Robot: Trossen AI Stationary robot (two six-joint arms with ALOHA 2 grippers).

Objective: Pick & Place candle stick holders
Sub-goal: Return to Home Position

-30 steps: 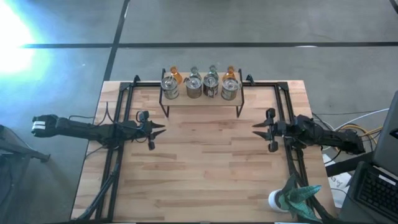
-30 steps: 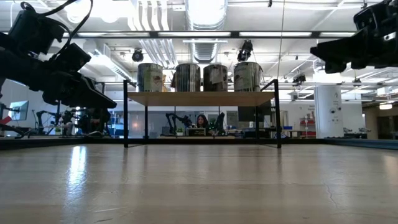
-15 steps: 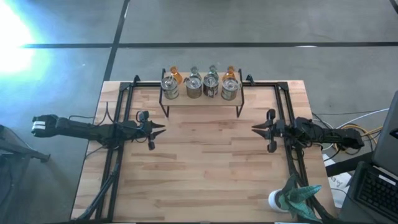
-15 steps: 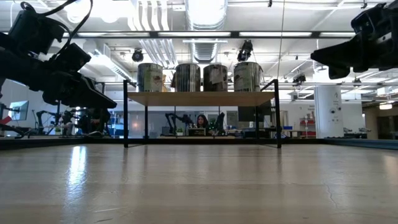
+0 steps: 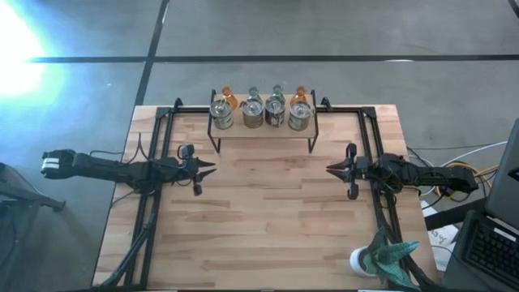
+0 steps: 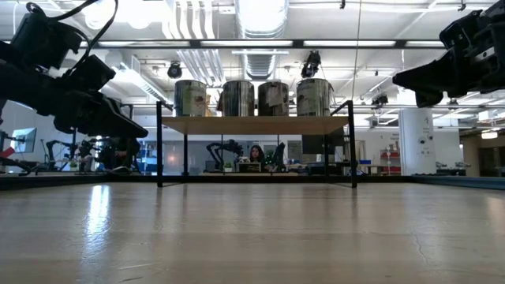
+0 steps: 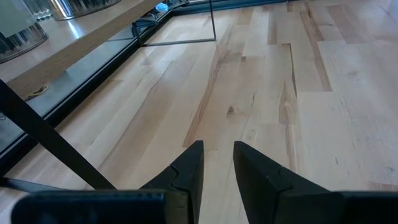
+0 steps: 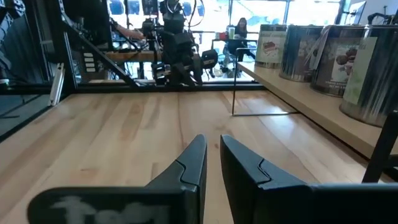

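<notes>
Both arms are hovering over the counter [image 5: 259, 235], carrying nothing. The left gripper [image 5: 209, 165] is hanging above the left side, fingers pinched nearly closed. Between the arms, at the far edge, the shelf [image 5: 263, 135] is bearing all the candle stick holders [image 5: 253, 113]: four silvery jars in front, amber and green bulbs just behind. The right gripper [image 5: 331, 169] is pointing inward from the right, likewise narrow and empty. Placing looks finished. The risk I am judging is an arm swinging wide, clipping a shelf leg and toppling the row, or brushing the teal spiky object [image 5: 388, 255] at the near right corner.
</notes>
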